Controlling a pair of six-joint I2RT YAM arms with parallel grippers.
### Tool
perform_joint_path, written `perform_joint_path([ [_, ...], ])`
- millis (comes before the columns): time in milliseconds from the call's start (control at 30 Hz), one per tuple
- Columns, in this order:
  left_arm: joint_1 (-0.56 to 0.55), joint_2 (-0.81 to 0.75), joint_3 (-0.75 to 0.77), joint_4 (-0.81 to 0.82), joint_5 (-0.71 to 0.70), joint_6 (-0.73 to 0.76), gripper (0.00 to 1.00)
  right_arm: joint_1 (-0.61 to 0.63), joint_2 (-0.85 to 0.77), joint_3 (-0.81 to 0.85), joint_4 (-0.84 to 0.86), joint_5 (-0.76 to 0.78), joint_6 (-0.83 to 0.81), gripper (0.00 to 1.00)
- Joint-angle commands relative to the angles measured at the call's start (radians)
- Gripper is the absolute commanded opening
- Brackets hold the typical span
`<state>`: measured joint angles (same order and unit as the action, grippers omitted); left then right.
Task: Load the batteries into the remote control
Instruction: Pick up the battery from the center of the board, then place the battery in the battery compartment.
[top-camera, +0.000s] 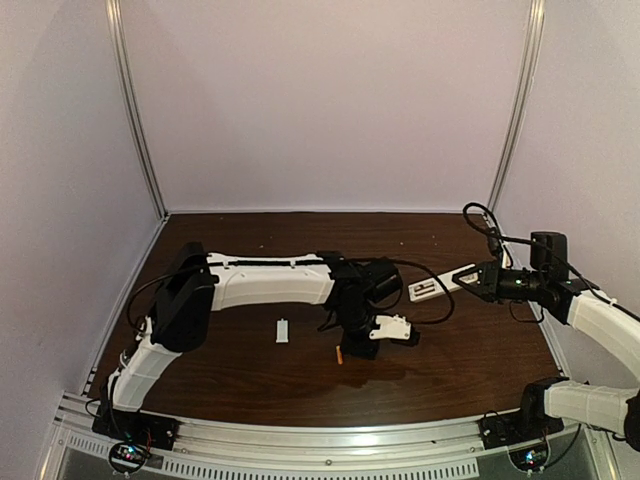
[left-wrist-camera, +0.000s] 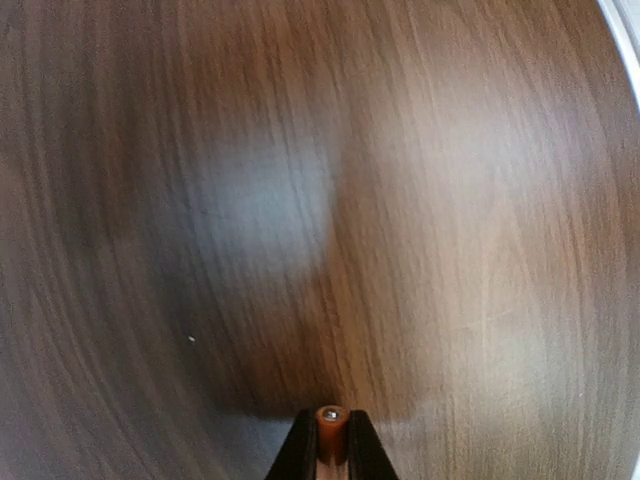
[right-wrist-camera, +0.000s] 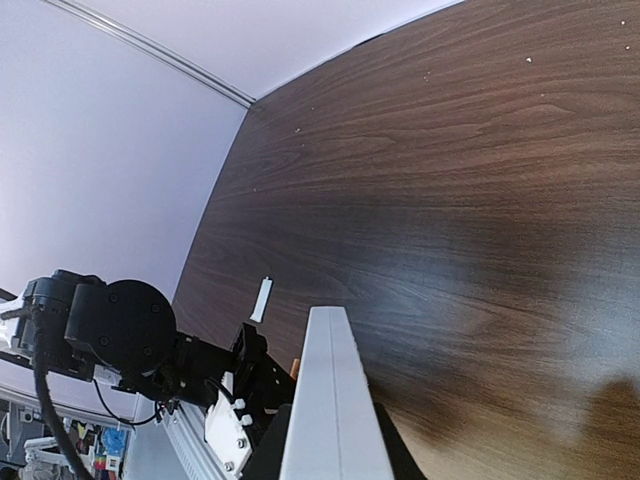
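Observation:
One of the batteries (left-wrist-camera: 332, 432), a small orange cell, stands end-on between the black fingers of my left gripper (left-wrist-camera: 332, 440), which is shut on it. From above, this battery (top-camera: 339, 354) hangs at the tip of the left gripper (top-camera: 343, 350), low over the middle of the table. The remote control (top-camera: 432, 288), slim and white, is held off the table at the right by my right gripper (top-camera: 468, 281). In the right wrist view the remote control (right-wrist-camera: 330, 400) runs edge-on between the jaws of the right gripper (right-wrist-camera: 325, 455), and the battery (right-wrist-camera: 295, 366) shows just left of it.
A small white cover plate (top-camera: 282, 330) lies flat on the dark wood table (top-camera: 230, 380), left of the left gripper; the cover plate (right-wrist-camera: 262, 299) also shows in the right wrist view. Pale walls enclose the table on three sides. A black cable (top-camera: 425, 300) loops beside the left wrist.

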<state>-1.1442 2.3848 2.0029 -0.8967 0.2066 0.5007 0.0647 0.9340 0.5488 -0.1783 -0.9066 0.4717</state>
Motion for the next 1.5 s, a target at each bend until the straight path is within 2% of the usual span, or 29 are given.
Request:
perform_joint_path([
  [0, -0.007, -0.055, 0.066, 0.022, 0.031, -0.023, 0.0, -0.01, -0.006, -0.002, 0.053, -0.036, 0.034, 0.0],
  [100, -0.007, -0.141, 0.019, 0.081, 0.056, -0.027, 0.0, -0.009, -0.006, -0.019, 0.092, -0.061, 0.077, 0.0],
  [300, 0.006, -0.355, -0.182, 0.271, 0.127, -0.063, 0.0, 0.013, -0.005, -0.011, 0.091, -0.069, 0.117, 0.0],
  [400, 0.024, -0.52, -0.352, 0.46, 0.141, -0.104, 0.0, 0.06, -0.001, -0.003, 0.105, -0.066, 0.152, 0.0],
  [567, 0.047, -0.735, -0.654, 0.83, 0.145, -0.146, 0.0, 0.169, 0.018, -0.029, 0.238, -0.05, 0.282, 0.0],
  [733, 0.048, -0.805, -0.77, 1.013, 0.136, -0.181, 0.0, 0.304, 0.066, -0.001, 0.298, 0.007, 0.352, 0.0],
  [900, 0.048, -0.815, -0.815, 1.085, 0.149, -0.207, 0.0, 0.426, 0.144, 0.055, 0.333, 0.062, 0.387, 0.0],
  [1067, 0.047, -0.805, -0.838, 1.1, 0.149, -0.211, 0.0, 0.493, 0.216, 0.092, 0.384, 0.083, 0.42, 0.0],
  [1200, 0.047, -0.786, -0.84, 1.092, 0.146, -0.211, 0.0, 0.513, 0.253, 0.104, 0.433, 0.077, 0.461, 0.0],
  [1467, 0.048, -0.773, -0.862, 1.094, 0.083, -0.199, 0.0, 0.52, 0.251, 0.129, 0.415, 0.067, 0.476, 0.0],
])
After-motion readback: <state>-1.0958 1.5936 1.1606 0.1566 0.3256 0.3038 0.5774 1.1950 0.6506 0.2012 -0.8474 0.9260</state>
